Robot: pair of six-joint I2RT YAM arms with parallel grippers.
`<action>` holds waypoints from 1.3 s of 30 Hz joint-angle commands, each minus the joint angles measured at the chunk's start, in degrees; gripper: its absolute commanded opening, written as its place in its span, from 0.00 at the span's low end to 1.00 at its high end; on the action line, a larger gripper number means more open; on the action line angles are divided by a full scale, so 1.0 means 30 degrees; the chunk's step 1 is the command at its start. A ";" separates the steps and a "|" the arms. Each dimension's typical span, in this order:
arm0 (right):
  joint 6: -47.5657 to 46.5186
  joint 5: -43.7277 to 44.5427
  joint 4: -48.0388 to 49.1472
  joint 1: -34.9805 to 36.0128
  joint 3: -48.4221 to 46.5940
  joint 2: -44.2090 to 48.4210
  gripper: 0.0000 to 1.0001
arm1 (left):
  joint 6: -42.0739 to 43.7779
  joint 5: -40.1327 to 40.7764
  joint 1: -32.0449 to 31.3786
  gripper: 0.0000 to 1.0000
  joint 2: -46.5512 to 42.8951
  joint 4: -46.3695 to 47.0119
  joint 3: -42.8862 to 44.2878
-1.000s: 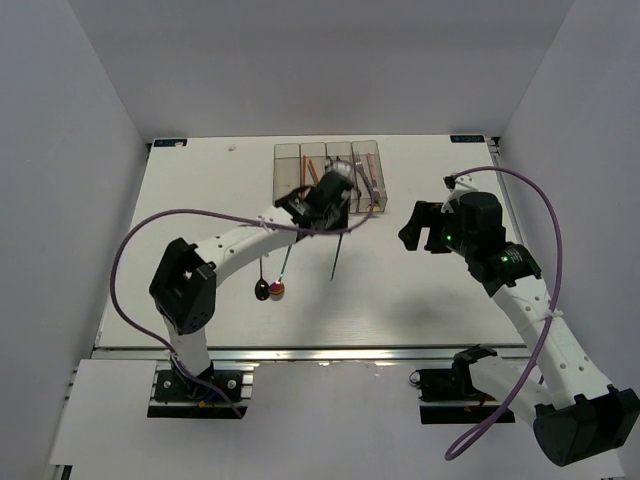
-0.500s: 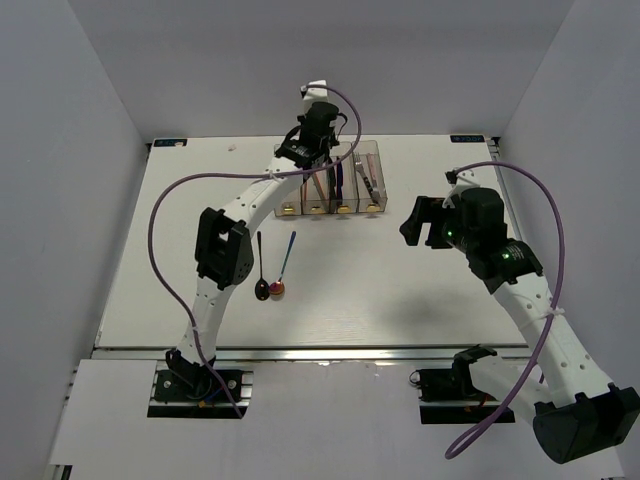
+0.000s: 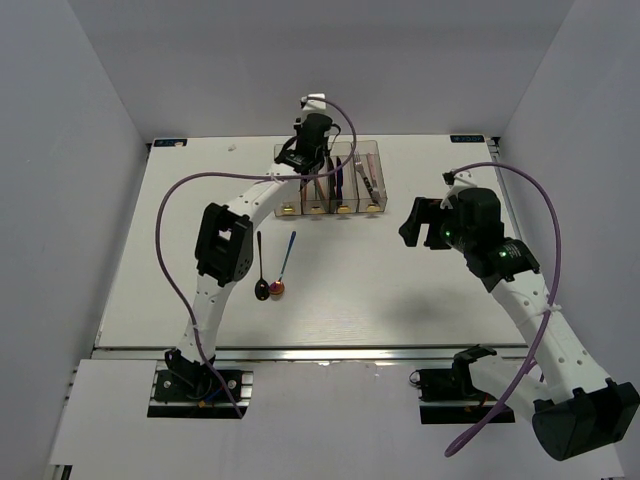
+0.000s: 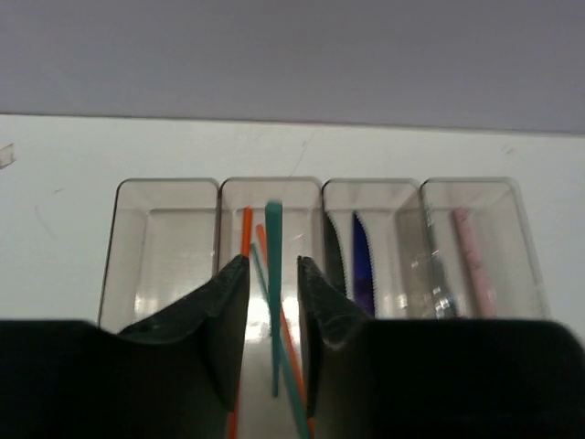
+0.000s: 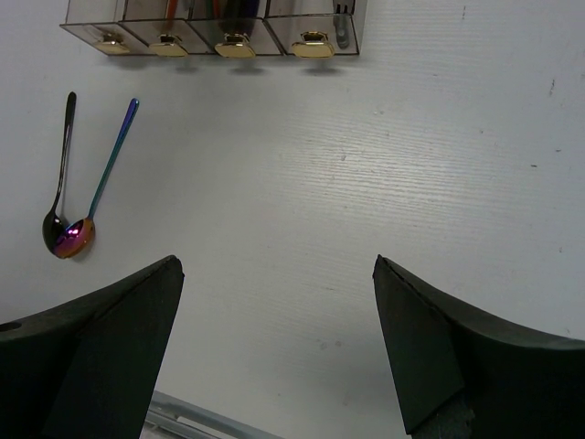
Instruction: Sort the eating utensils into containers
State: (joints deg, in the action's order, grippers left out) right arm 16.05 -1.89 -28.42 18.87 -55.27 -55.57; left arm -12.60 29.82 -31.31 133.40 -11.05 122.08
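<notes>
Clearly left fingers (image 4: 228,320) stand parted, teal chopstick (image 4: 274,302) loose between them over containers (image 4: 164,238); right fingers (image 5: 119,329) spread wide.

The left gripper (image 3: 315,165) hung over the containers (image 3: 378,183) at the table's (image 3: 190,210) far edge. A black spoon (image 3: 260,262) and a blue spoon (image 3: 286,255) lay bowls together towards the left edge — well apart from the right gripper (image 3: 420,226).

Containers (image 4: 160,265) — smoky translucent plastic, smooth and glossy. Their tabs (image 5: 233,48), at 12 o'clock in the right wrist view, are brassy and shiny. Chopsticks (image 4: 273,274) are orange and teal, matt (plastic or lacquer, can't tell). Blue knife (image 4: 363,261) is glossy, pink utensil (image 4: 473,251) dull. At 9 o'clock: black spoon (image 5: 62,160) polished, rainbow spoon (image 5: 108,165) metallic sheen. Table (image 5: 366,165) is white, matt, faintly streaked. Left gripper (image 4: 272,263) and right gripper (image 5: 276,263) — matt black plastic fingers.
</notes>
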 commanded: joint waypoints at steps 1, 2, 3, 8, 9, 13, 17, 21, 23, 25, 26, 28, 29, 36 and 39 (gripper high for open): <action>-0.0195 0.0044 0.0686 0.0096 -0.0241 -0.0109 0.89 | 0.0362 0.0166 0.0095 0.43 -0.1488 0.0519 -0.1229; -0.0195 0.0044 0.0628 0.0096 -0.0211 -0.0109 0.89 | 0.0391 0.0195 0.0095 0.46 -0.1605 0.0519 -0.1405; -0.0195 0.0044 0.0656 0.0096 -0.0211 -0.0080 0.89 | 0.0450 0.0166 0.0095 0.50 -0.1897 0.0461 -0.1523; -0.0195 0.0132 0.0628 0.0096 -0.0211 -0.0021 0.89 | -0.0483 -0.0038 0.0066 0.98 -0.4150 -0.1494 -0.2663; -0.0195 0.0103 0.0656 0.0096 -0.0182 0.0008 0.89 | -0.0719 -0.0329 0.0066 0.98 -0.4764 -0.1938 -0.3131; -0.0195 -0.0276 0.0686 0.0067 -0.0123 0.0096 0.89 | -0.2127 -0.1553 0.0007 0.98 -0.8221 -0.4808 -0.6555; -0.0107 -0.0629 0.0686 0.0095 -0.0006 0.0359 0.89 | -0.2391 -0.3871 0.0007 0.95 -1.1413 -0.6597 -1.1037; -0.0107 -0.0659 0.0511 0.0095 0.0053 0.0681 0.89 | -0.2508 -0.7039 -0.0022 0.71 -1.2152 -0.6659 -1.4930; -0.0049 -0.0863 0.0452 0.0096 0.0082 0.0770 0.89 | -0.2654 -0.6751 -0.0022 0.71 -1.2095 -0.7155 -1.5613; 0.0009 -0.1010 0.0423 0.0125 0.0140 0.0857 0.89 | -0.2772 -0.6631 -0.0022 0.71 -1.1949 -0.7419 -1.6376; 0.0010 -0.1039 0.0364 0.0125 0.0170 0.0858 0.89 | -0.2859 -0.6921 -0.0022 0.70 -1.1948 -0.7479 -1.6581; 0.0068 -0.1069 0.0334 0.0125 0.0199 0.0887 0.89 | -0.3181 -0.6895 -0.0022 0.69 -1.1803 -0.7800 -1.6845; 0.0069 -0.1098 0.0276 0.0125 0.0199 0.0887 0.89 | -0.3444 -0.6894 -0.0022 0.68 -1.1744 -0.8004 -1.6991; 0.0157 -0.1332 0.0363 0.0125 0.0345 0.0975 0.89 | -0.4120 -0.7714 -0.0344 0.64 -1.1656 -0.8065 -1.9070; 0.0244 -0.1450 0.0626 0.0125 0.0550 0.1004 0.89 | -0.4149 -0.7803 -0.0695 0.59 -1.1451 -0.7831 -1.9833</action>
State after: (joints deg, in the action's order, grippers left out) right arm 16.27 -4.97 -28.56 18.90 -54.41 -53.65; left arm -24.14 7.94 -32.14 100.66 -34.74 64.34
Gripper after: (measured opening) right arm 0.894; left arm 0.607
